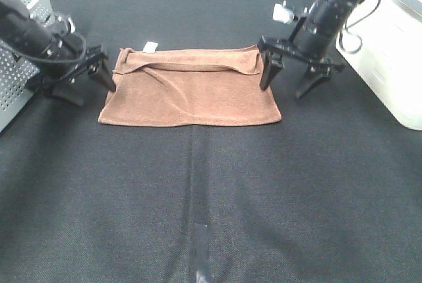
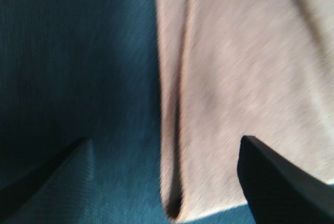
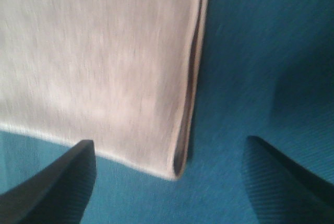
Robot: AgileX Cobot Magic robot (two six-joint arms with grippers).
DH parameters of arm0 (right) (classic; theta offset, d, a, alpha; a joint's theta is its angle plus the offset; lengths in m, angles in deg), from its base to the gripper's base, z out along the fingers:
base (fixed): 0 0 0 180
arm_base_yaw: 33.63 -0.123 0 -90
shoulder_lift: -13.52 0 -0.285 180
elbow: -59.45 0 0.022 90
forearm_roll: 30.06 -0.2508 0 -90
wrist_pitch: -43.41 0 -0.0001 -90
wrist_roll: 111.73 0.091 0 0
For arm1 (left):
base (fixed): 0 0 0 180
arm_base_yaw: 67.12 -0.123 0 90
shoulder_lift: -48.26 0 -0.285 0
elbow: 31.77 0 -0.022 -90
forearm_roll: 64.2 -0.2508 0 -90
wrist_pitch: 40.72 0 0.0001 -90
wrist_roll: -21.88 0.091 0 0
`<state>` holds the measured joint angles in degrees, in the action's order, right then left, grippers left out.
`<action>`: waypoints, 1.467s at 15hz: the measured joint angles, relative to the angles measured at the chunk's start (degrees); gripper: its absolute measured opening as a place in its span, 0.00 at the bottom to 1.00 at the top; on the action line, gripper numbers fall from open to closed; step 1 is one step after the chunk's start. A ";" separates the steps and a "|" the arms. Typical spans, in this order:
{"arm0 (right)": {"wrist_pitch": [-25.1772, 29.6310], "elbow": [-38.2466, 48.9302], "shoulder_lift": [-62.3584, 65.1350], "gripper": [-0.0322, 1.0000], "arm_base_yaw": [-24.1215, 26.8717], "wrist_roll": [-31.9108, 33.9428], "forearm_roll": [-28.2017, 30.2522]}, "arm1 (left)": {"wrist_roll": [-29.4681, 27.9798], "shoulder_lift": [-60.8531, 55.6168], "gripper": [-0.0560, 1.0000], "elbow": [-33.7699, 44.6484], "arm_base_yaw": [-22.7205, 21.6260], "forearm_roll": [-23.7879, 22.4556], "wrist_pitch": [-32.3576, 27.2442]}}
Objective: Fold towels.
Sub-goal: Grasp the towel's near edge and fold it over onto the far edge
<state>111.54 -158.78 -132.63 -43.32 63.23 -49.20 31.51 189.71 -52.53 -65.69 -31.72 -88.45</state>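
Observation:
A reddish-brown towel [image 1: 191,92] lies folded double on the black table, its far fold edge rumpled and a small white tag [image 1: 150,47] at its far left corner. My left gripper [image 1: 95,93] stands open just off the towel's left edge, one finger close to the cloth. In the left wrist view the towel [image 2: 235,67] shows its doubled edge between the spread fingers of the left gripper [image 2: 164,139]. My right gripper [image 1: 282,92] is open at the towel's right edge. The right wrist view has the towel's [image 3: 94,51] corner between that gripper's [image 3: 169,141] fingers, ungripped.
A white perforated basket [image 1: 16,45] stands at the far left behind the left arm. A white box [image 1: 389,52] sits at the right edge. A strip of tape [image 1: 201,250] marks the table near the front middle.

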 joint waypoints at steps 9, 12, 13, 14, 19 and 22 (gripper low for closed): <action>-6.59 7.45 -0.86 0.70 0.00 -4.81 -7.33 | -4.47 0.34 0.74 2.58 5.33 -0.17 4.76; -7.56 7.73 -1.66 0.34 0.00 -5.73 -9.11 | -5.21 0.92 0.58 2.41 5.33 0.11 4.53; -7.96 7.79 -1.72 0.17 0.00 -5.73 -9.11 | -5.27 1.09 0.45 2.41 5.44 -0.29 4.24; -8.37 7.79 -1.72 0.06 0.00 -5.73 -9.17 | -5.27 1.43 0.26 2.41 5.67 -0.80 3.61; -7.96 7.79 -1.03 0.03 0.00 -4.18 -9.00 | -5.50 0.92 0.06 2.41 5.84 -4.64 -0.06; -6.25 11.17 4.01 0.03 0.00 -4.13 -8.94 | -4.98 -3.15 0.06 6.42 5.90 -10.54 -2.29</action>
<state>105.29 -147.61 -128.62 -43.32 59.10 -58.13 26.53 186.56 -46.11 -59.79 -42.26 -90.74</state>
